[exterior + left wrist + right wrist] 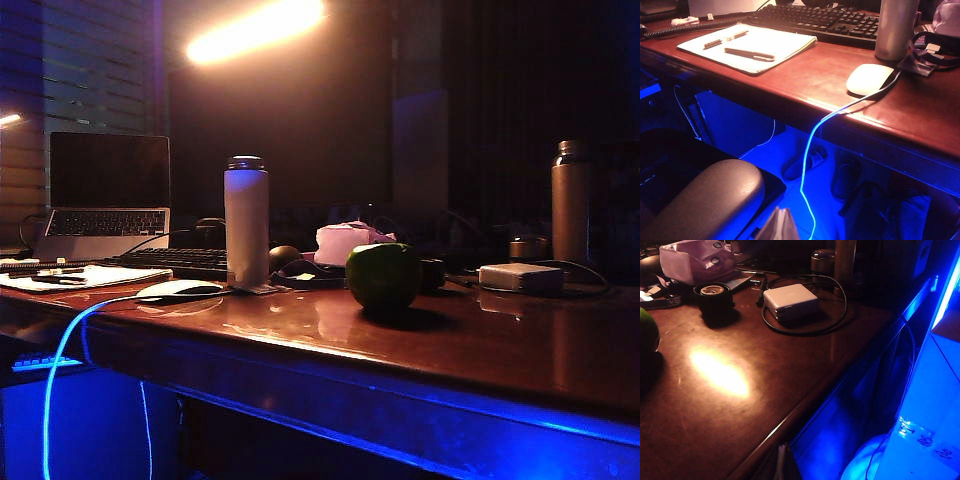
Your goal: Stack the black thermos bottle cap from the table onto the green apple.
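Sitting near the table's (480,360) front edge, green apple (382,277), with black thermos bottle cap (713,296) just behind it. Not yet reaching: right gripper (781,462) pressed shut, left gripper (780,225) shut. Needing approach, spreading, gripping.

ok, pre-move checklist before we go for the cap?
1. Black thermos bottle cap standing free on the table: ok.
2. Green apple top bare: ok.
3. Right gripper open for a grasp: not ok; shut, hanging off the table's front edge.
4. Left gripper out of the way: ok, low before the table edge; jaws shut.
5. Power adapter and its cable apart from the cap: ok.
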